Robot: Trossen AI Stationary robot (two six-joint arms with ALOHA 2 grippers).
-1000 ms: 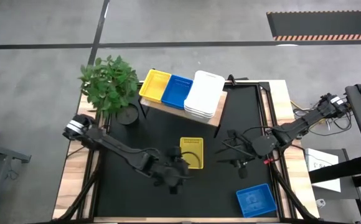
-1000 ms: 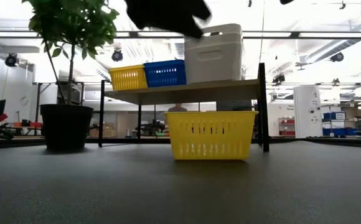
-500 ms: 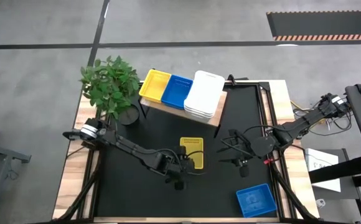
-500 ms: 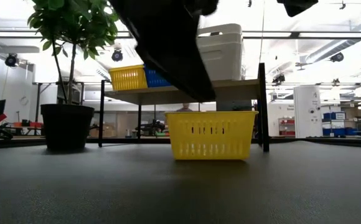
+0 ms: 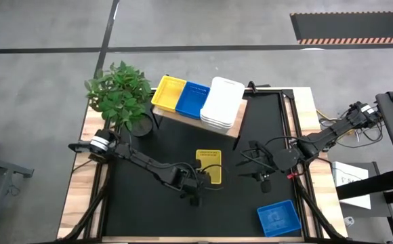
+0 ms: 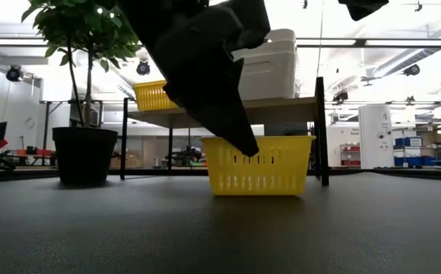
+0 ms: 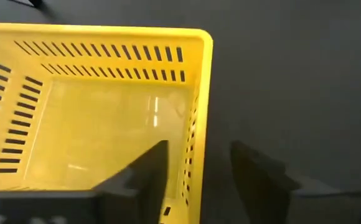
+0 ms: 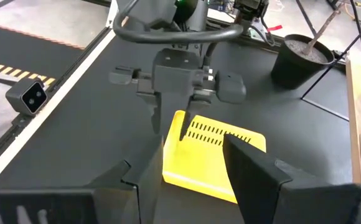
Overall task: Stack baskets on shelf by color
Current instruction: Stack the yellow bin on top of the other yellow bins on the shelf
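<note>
The yellow basket (image 5: 209, 166) sits alone mid-bench, on the black top of the bench (image 5: 135, 203), with its long axis running toward the shelf (image 5: 195, 116) and away from it. Your left claw (image 5: 198, 181) is right on it. In the left wrist view one finger (image 7: 144, 177) dips inside the basket and the other hangs outside, so the near side wall stands between them. The fingers are parted, straddling that wall, not yet pinched on it as far as you can see. That wall is the relation to watch: keep it centred in the gap before you squeeze, or the thin slotted plastic will likely skid away.

Your right claw (image 5: 256, 165) hovers just off the basket's other side, fingers spread wide and holding nothing, so the left arm is clearly the nearer one here.

Look up toward the shelf: a yellow basket on the shelf (image 5: 168, 93) sits at its left end, a blue one (image 5: 193, 99) beside it, and a white stack (image 5: 221, 103) at the right end. Your target is that yellow spot, up and slightly left of where you are. The bench between is bare, good room. Mind the potted plant (image 5: 120, 91) just left of the shelf and the shelf's front edge as you lift. A lone blue basket (image 5: 278, 218) waits near the bench's front right corner.
</note>
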